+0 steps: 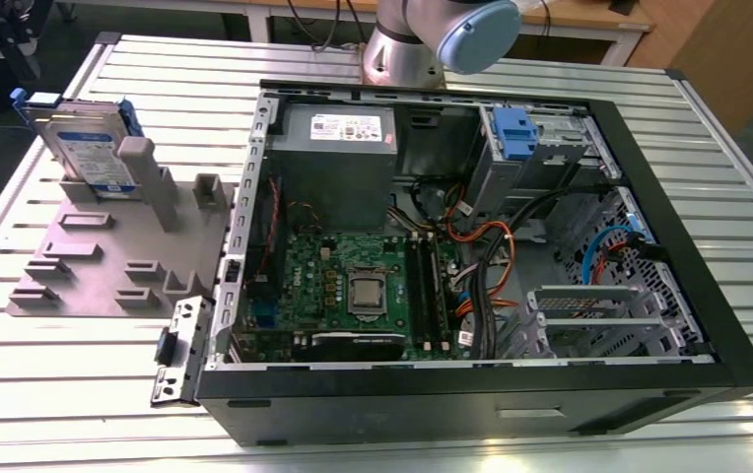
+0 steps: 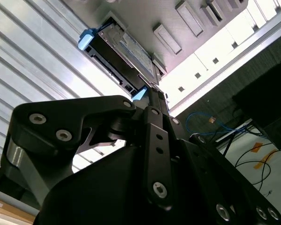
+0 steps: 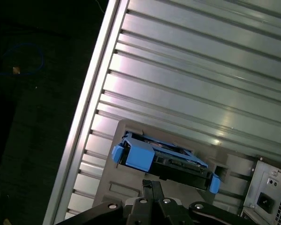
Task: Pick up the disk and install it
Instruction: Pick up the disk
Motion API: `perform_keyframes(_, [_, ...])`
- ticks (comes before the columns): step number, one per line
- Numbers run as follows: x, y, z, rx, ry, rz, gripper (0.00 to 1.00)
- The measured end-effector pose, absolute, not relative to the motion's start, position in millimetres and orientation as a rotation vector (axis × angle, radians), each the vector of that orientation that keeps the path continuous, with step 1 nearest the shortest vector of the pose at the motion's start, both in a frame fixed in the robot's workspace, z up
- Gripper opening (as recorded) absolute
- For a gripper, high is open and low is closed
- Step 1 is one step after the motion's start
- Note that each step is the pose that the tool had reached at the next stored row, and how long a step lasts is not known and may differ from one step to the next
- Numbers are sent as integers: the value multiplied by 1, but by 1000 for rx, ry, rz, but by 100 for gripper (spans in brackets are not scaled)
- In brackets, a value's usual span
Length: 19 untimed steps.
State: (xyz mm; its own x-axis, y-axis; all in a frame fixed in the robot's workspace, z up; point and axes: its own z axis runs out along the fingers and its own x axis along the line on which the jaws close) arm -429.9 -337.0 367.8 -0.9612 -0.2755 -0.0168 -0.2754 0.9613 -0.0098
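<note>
The disk (image 1: 88, 148) stands on edge in a grey holder (image 1: 101, 266) on the slatted table, at the exterior view's left. It is silver with a white-and-blue label and a blue bracket round its edges. Both wrist views look at the disk (image 2: 124, 51) (image 3: 164, 159) from close by. My gripper (image 3: 152, 187) hangs a short way off the disk's blue-edged end, apart from it. Its black fingers (image 2: 152, 101) lie together, shut with nothing between them. In the exterior view the gripper (image 1: 11, 61) is a dark shape at the far left corner, beyond the disk.
An open computer case (image 1: 692, 197) lies on the table beside the holder, with motherboard, cables and a grey power supply (image 1: 337, 128) inside. A blue latch (image 1: 514, 133) sits at the drive bay at its far side. The table edge (image 3: 91, 93) runs close by the holder, with dark floor beyond.
</note>
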Motion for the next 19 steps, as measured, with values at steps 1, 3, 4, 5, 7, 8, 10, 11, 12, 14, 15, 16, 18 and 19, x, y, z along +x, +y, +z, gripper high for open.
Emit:
perform_keyframes(1, [-430,-337,368,-440,3092,-11,11])
perform_keyframes(3, [-430,-337,368,-450,3091,-11,11])
perform_keyframes(4, [-430,-337,368,-455,3090,-11,11])
perform_keyframes(5, [-430,-337,368,-460,3089,-11,11])
perform_keyframes(7, [-430,-337,368,-470,3088,-11,11])
perform_keyframes(8, [-430,-337,368,-476,3087,-11,11])
perform_keyframes(10, [-430,-337,368,-486,3085,-11,11])
perform_keyframes(11, [-430,-337,368,-491,3085,-11,11])
perform_keyframes(12, [-430,-337,368,-497,3084,-11,11])
perform_keyframes(14, [-430,-337,368,-508,3082,-11,11])
perform_keyframes(15, [-430,-337,368,-512,3081,-11,11])
perform_keyframes(16, [-430,-337,368,-516,3080,-11,11])
perform_keyframes(18, [-430,-337,368,-520,3080,-11,11])
perform_keyframes(19, [-430,-337,368,-520,3080,-11,11])
